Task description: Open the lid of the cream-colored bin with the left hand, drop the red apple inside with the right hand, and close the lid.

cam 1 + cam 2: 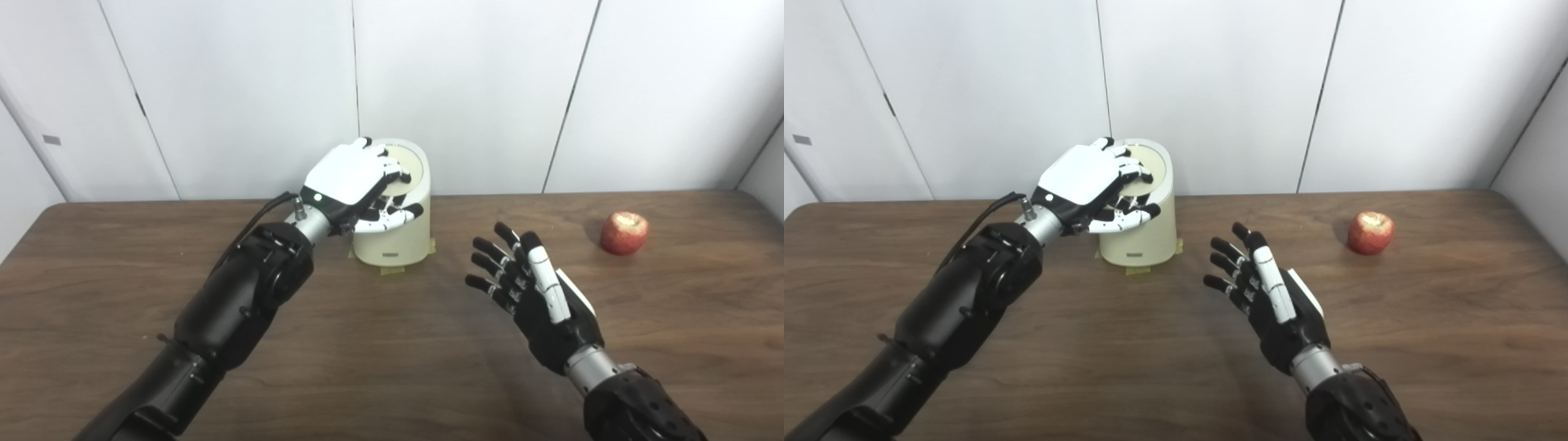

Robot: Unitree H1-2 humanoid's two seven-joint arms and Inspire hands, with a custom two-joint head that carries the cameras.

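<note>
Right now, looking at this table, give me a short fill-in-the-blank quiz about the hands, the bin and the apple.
1. The left hand rests on top of the cream-colored ____.
2. The apple lies on the table, off to the ____ of the bin.
3. The right hand hovers with fingers spread and holds ____.
4. The color of the apple is ____.

Missing words: bin; right; nothing; red
</note>
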